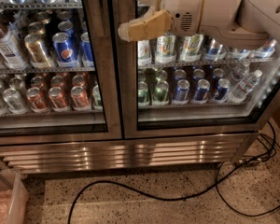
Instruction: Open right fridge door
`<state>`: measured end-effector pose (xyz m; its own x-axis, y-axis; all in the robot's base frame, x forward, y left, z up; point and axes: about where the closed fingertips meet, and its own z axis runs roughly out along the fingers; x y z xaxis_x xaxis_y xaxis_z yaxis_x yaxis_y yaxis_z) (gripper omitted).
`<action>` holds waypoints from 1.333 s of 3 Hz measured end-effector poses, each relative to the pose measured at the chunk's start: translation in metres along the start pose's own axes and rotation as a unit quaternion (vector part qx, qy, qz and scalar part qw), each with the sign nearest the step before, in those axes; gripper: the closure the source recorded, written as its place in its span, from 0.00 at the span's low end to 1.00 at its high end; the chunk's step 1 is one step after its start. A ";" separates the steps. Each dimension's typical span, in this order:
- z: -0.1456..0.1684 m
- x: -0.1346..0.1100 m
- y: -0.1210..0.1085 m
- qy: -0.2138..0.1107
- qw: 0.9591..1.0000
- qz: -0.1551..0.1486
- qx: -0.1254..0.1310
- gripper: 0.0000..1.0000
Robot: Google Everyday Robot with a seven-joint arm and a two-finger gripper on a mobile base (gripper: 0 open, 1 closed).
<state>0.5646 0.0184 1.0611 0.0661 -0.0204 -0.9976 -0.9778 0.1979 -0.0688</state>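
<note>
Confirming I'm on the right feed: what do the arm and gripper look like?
The gripper, at the inner edge of the steel-framed glass right fridge door, is blocky tan, on a cream housing with a slotted vent. The arm is smooth, rounded, cream.
</note>
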 end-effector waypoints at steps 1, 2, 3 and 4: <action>0.000 0.002 -0.001 -0.011 1.000 0.012 -0.002 0.00; 0.006 0.007 -0.005 -0.016 1.000 0.022 -0.013 0.00; 0.014 0.007 -0.011 -0.013 0.999 0.025 -0.030 0.00; 0.026 0.005 -0.017 -0.009 0.999 0.024 -0.047 0.00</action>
<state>0.5871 0.0403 1.0567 0.0211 0.0057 -0.9998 -0.9943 0.1049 -0.0204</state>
